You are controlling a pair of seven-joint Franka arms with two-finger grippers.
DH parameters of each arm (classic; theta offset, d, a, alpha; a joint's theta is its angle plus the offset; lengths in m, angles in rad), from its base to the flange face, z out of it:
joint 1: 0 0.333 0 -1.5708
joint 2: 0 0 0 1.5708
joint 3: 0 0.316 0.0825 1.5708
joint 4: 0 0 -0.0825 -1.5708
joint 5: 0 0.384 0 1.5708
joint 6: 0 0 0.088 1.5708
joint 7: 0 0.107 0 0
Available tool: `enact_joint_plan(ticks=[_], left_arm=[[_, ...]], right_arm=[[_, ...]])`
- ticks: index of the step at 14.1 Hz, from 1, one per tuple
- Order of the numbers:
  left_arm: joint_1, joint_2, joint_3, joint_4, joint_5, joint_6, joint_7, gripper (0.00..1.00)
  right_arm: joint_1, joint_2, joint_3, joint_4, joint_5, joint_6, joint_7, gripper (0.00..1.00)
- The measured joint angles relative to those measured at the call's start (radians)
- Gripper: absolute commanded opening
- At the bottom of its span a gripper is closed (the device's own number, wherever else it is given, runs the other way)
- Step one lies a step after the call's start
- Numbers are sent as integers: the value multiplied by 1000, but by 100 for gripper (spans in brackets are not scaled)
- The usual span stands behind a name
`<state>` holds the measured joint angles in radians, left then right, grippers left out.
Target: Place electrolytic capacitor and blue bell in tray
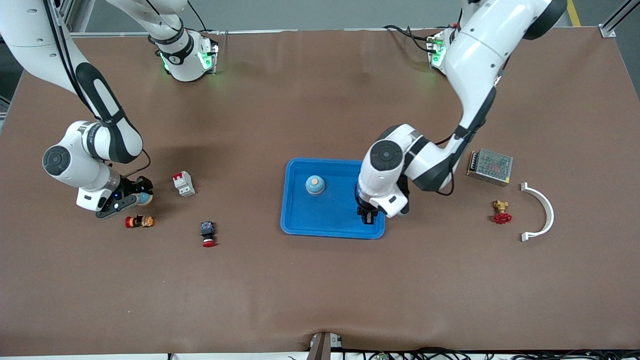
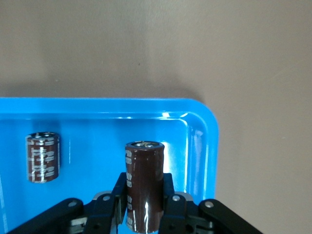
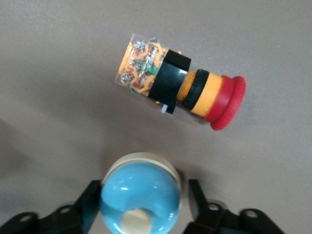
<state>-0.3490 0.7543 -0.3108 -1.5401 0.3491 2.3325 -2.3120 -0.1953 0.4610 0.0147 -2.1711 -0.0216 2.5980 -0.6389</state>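
The left end effector (image 1: 368,216) grips a horizontal capacitor (image 2: 144,184) just inside the blue tray (image 1: 300,222) corner; lower it flat before letting go. The right end effector (image 1: 134,196) brackets a blue bell (image 3: 140,199) on the counter (image 1: 320,290); whether it is clenched yet I cannot tell.

No text, brand or number can be read anywhere. The brown capacitor (image 2: 145,187) between the left gripper's fingers bears pale printed markings, as does the second capacitor (image 2: 43,157) lying in the tray beside it, but none is legible.
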Motion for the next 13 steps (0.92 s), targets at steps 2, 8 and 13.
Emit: enact_joint_plan(ticks=[2, 8, 13], left_arm=[[-43, 37, 29, 24, 0, 0, -8, 0], [-49, 66, 35, 42, 0, -2, -8, 0], [-53, 86, 37, 42, 0, -5, -8, 0]], right_arm=[[0, -1, 0, 1, 0, 0, 0, 58], [0, -1, 1, 2, 0, 0, 0, 58], [1, -12, 6, 105, 0, -181, 0, 58]])
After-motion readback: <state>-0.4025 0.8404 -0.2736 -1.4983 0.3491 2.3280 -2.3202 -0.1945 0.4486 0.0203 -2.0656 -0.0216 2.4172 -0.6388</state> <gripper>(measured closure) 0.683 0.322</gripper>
